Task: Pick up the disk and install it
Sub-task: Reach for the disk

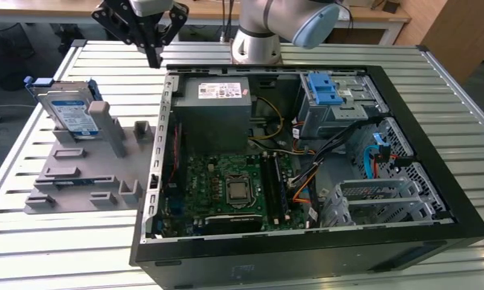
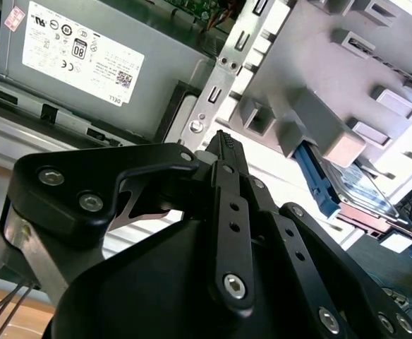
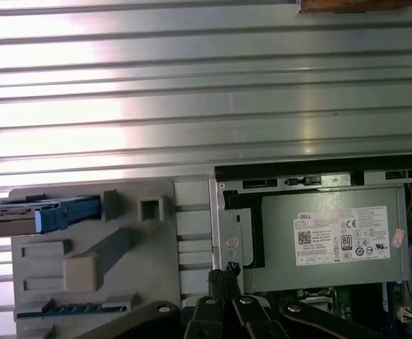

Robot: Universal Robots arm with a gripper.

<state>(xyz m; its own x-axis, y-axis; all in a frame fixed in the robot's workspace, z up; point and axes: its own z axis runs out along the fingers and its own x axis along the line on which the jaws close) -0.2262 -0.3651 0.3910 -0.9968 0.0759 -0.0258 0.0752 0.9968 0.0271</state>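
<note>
A slatted metal surface (image 1: 64, 241) with long ribbed grooves spans the scene, and in the first wrist view its slats (image 3: 192, 85) catch bright glare. Behind it stands a wooden desk (image 1: 362, 15) on pale legs, with a wood panel (image 1: 459, 27) at the exterior view's right and grey floor (image 1: 16, 84) at its left.

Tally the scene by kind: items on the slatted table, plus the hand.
disk: 1
grey holder fixture: 1
open computer case: 1
hand: 1
Total: 4
</note>
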